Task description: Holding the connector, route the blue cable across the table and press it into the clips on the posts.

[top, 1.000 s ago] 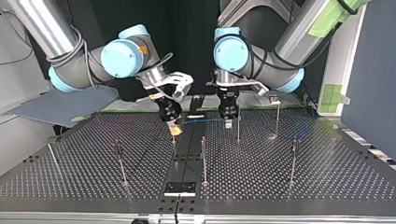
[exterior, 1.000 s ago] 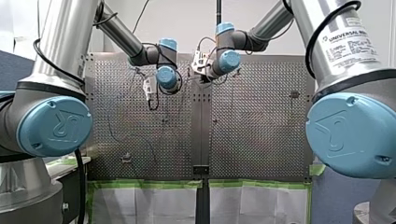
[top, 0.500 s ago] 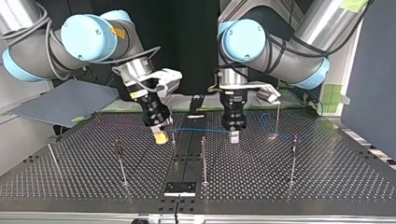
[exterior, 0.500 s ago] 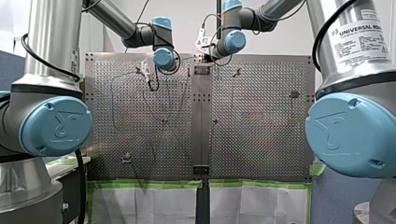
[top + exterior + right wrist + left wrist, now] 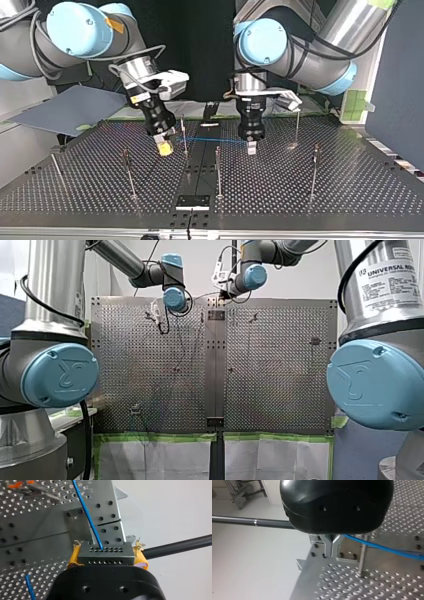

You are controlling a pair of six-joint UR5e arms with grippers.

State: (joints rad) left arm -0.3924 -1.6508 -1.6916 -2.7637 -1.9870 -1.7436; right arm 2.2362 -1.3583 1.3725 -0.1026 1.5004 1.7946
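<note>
Now, connector point(image 5: 105, 558) pinched by right end effector point(image 5: 107, 555), blue cable point(image 5: 387, 550) by left end effector point(image 5: 332, 543).

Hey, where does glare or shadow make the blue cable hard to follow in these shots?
Top view: the blue cable stands out against the dark table. Front view: the table's pale sheen nearly swallows it. Left wrist view: the black body of my left gripper blocks much; the cable shows beside it. Right wrist view: the connector and cable are evenly lit.
</note>
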